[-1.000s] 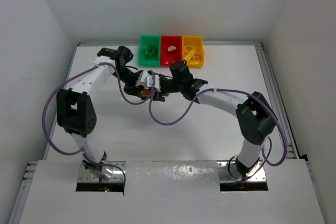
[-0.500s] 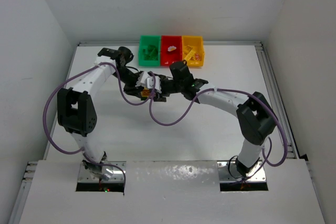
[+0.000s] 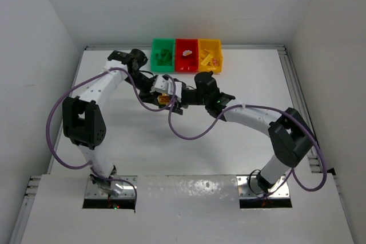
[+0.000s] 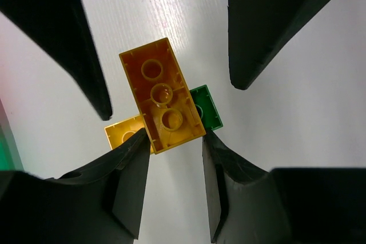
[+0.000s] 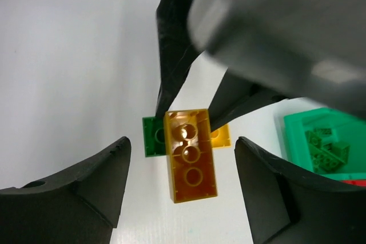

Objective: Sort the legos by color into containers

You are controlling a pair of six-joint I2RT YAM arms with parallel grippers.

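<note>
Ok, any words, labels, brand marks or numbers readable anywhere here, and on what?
None: no text can be read in any view.
Yellow brick in the left gripper: only its hollow underside shows, no lettering.
Green bin, red bin, yellow bin: no label visible; any fine print would be too small to tell.

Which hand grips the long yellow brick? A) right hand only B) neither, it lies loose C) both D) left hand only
D: the left hand pinches one end of the long yellow brick, while the right hand stands open, its fingers clear on either side.
</note>
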